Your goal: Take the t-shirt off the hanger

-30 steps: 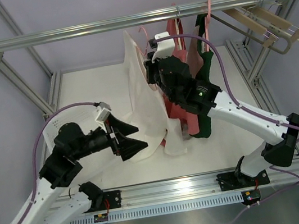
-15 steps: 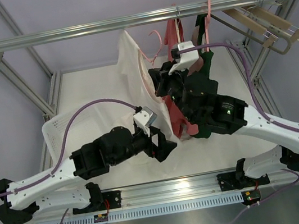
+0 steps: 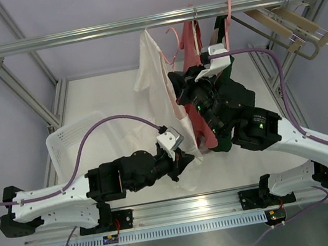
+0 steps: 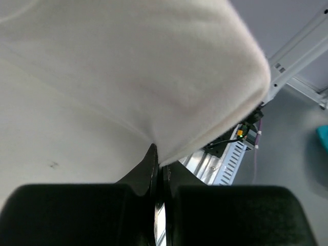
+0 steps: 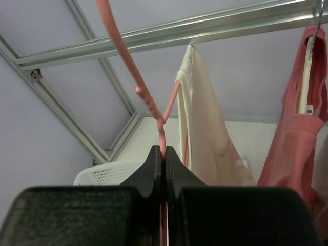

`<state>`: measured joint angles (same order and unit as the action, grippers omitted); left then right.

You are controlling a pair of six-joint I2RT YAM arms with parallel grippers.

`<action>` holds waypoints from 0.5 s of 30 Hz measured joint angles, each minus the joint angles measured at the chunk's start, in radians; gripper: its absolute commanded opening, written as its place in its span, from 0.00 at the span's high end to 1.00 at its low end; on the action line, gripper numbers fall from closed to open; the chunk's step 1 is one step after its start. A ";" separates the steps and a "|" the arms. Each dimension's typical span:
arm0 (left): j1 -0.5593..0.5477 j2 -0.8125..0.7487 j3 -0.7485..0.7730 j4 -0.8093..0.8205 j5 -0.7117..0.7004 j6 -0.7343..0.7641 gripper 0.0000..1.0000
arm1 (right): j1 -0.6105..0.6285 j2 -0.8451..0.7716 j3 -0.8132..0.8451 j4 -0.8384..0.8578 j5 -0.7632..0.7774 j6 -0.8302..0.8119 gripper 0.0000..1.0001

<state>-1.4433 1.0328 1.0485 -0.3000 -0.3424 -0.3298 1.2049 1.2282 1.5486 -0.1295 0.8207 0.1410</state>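
Observation:
The cream t-shirt (image 3: 156,80) hangs from a thin pink hanger (image 3: 170,33) below the top rail. My right gripper (image 3: 176,82) is shut on the hanger's wire; in the right wrist view the pink hanger (image 5: 128,56) rises out of the pinched right gripper (image 5: 163,149), with the t-shirt (image 5: 205,128) draped just right of it. My left gripper (image 3: 188,159) is low, at the shirt's bottom edge. In the left wrist view the left gripper (image 4: 160,164) is shut on a fold of the t-shirt (image 4: 128,77), which fills most of that view.
A white perforated basket (image 3: 66,138) lies at the left of the table. A red garment (image 3: 190,50) and a dark green one (image 3: 221,33) hang right of the t-shirt on the rail (image 3: 105,29). Wooden hangers (image 3: 289,25) hang at the far right.
My left arm swung right and low to the t-shirt's bottom edge, and its jaws went from wide open to shut on the cloth. The right arm shifted right, lifting the hanger.

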 measured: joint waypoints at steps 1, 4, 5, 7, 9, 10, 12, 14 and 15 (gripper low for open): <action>-0.010 -0.005 -0.014 0.015 0.007 -0.004 1.00 | -0.001 0.003 0.001 0.016 0.000 -0.020 1.00; -0.034 -0.033 -0.084 0.050 0.023 -0.040 1.00 | -0.022 0.042 0.039 0.038 -0.016 -0.061 1.00; -0.043 -0.040 -0.108 0.065 0.021 -0.055 1.00 | -0.045 0.068 0.066 0.038 -0.037 -0.065 1.00; -0.065 -0.044 -0.147 0.081 0.005 -0.084 1.00 | -0.100 0.122 0.131 0.022 -0.077 -0.064 1.00; -0.092 -0.040 -0.178 0.086 -0.012 -0.112 1.00 | -0.157 0.179 0.206 0.014 -0.120 -0.057 1.00; -0.105 -0.035 -0.192 0.085 -0.022 -0.121 1.00 | -0.180 0.201 0.247 0.004 -0.139 -0.051 1.00; -0.117 -0.026 -0.215 0.087 -0.048 -0.135 1.00 | -0.213 0.224 0.311 -0.045 -0.192 -0.035 1.00; -0.118 -0.029 -0.233 0.087 -0.076 -0.141 1.00 | -0.220 0.206 0.324 -0.092 -0.248 -0.010 1.00; -0.120 -0.032 -0.239 0.082 -0.086 -0.142 1.00 | -0.219 0.189 0.321 -0.109 -0.272 -0.001 1.00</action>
<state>-1.5631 1.0004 0.8093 -0.2184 -0.4282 -0.4721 0.9855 1.4170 1.8694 -0.2390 0.5488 0.1398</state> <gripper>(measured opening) 0.024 0.034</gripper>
